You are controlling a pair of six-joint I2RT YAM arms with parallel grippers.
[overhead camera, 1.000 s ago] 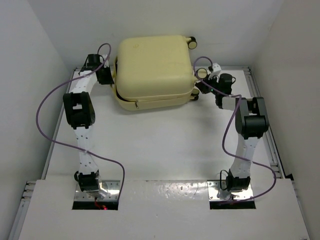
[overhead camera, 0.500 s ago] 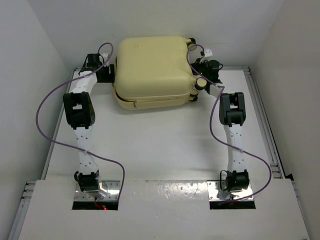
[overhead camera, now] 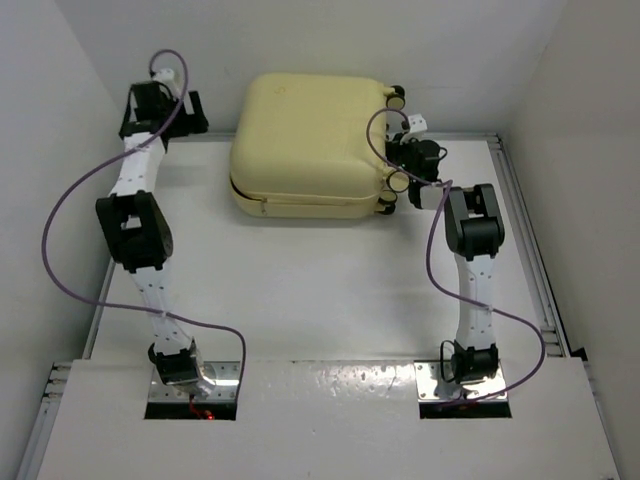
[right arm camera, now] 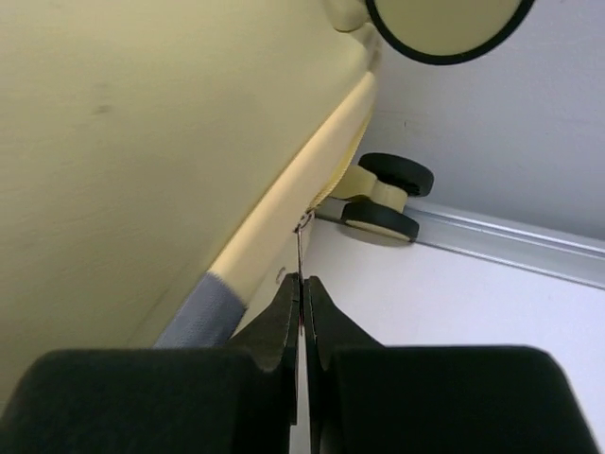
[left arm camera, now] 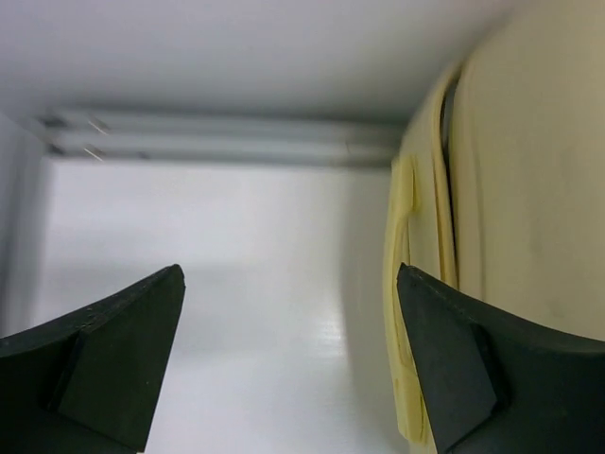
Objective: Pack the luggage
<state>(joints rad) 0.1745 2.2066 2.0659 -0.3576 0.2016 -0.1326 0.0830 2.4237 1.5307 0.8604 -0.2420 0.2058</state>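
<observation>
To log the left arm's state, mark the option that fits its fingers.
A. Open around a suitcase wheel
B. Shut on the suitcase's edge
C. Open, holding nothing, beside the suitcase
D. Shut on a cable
C: in the left wrist view the left fingers stand wide apart with only bare table between them. The top view shows them clear of the luggage.

Off the left wrist view's right edge ran the luggage (left arm camera: 529, 236), its inside shut from sight. One wheel (right arm camera: 444, 19) was cropped at the top. Did the right gripper (right arm camera: 301, 301) pinch that thin sliver (right arm camera: 300, 248)? Too small to tell.
</observation>
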